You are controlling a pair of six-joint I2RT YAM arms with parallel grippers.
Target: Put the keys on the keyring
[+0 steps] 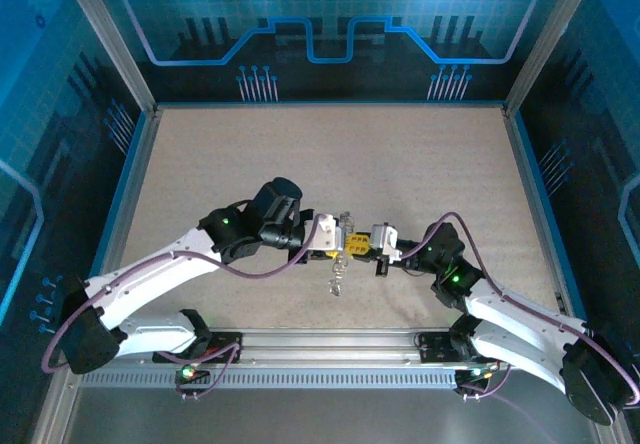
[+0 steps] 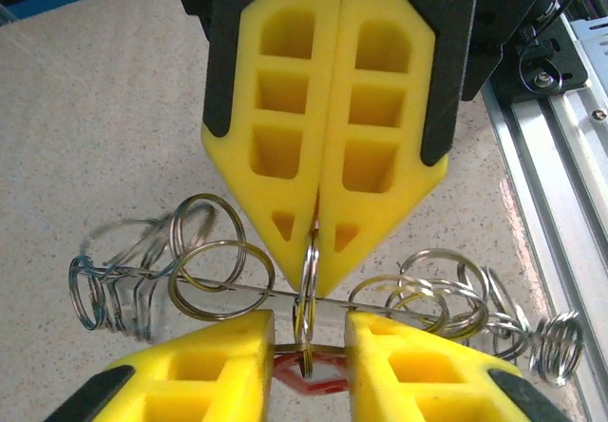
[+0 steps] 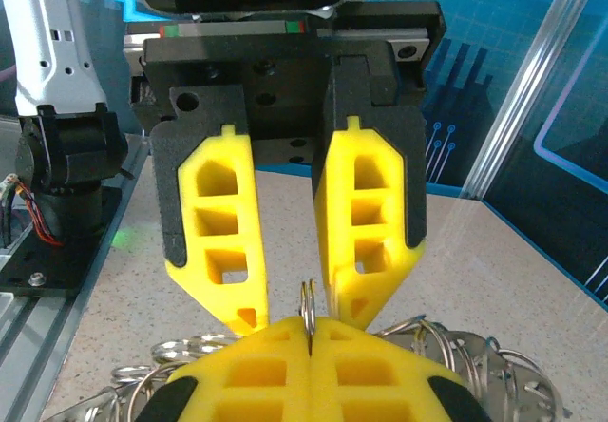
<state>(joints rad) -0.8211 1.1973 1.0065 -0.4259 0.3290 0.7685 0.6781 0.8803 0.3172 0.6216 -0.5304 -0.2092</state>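
Yellow fingers of the right gripper [image 2: 318,275] are pressed fully together, and a ring [image 2: 306,308] of the keyring [image 2: 237,291] is pinched upright between their tips. The left gripper [image 2: 310,319] is set directly opposite, tip to tip with the right one, above the near middle of the table [image 1: 300,154]. Its fingers are held narrowly apart, one on each side of the pinched ring. A key [image 2: 306,367] with a red head is seen in that gap, just behind the ring (only part of the head is visible). It cannot be told whether the key is gripped or merely lying between the fingers. The keyring's thin wire is stretched crosswise between the two grippers, with further silvery rings bunched on it at either side. In the top view, part of the keyring is seen hanging below the meeting fingertips.
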